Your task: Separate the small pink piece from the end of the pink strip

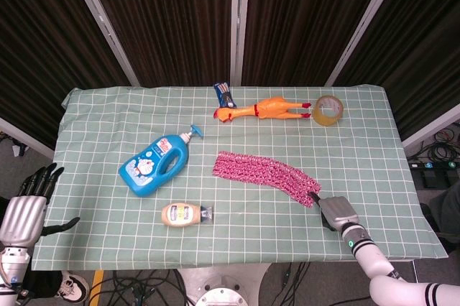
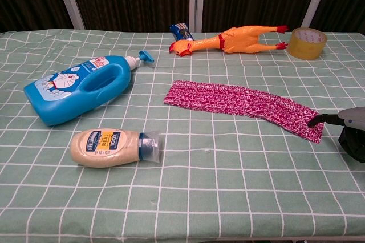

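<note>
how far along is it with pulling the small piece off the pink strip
Early. Done: the right hand sits at the strip's right end, a fingertip touching it. In hand: taking hold of that end; no grip shows yet. Left: the whole separation, since the strip lies in one piece. The left hand waits open off the table's left edge.

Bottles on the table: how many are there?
2: the blue pump bottle lying left of centre, and the mayonnaise bottle lying near the front edge.

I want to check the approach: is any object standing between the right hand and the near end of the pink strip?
Nothing visible: the right hand sits just beside the pink knitted strip, its fingertip at that end.
</note>
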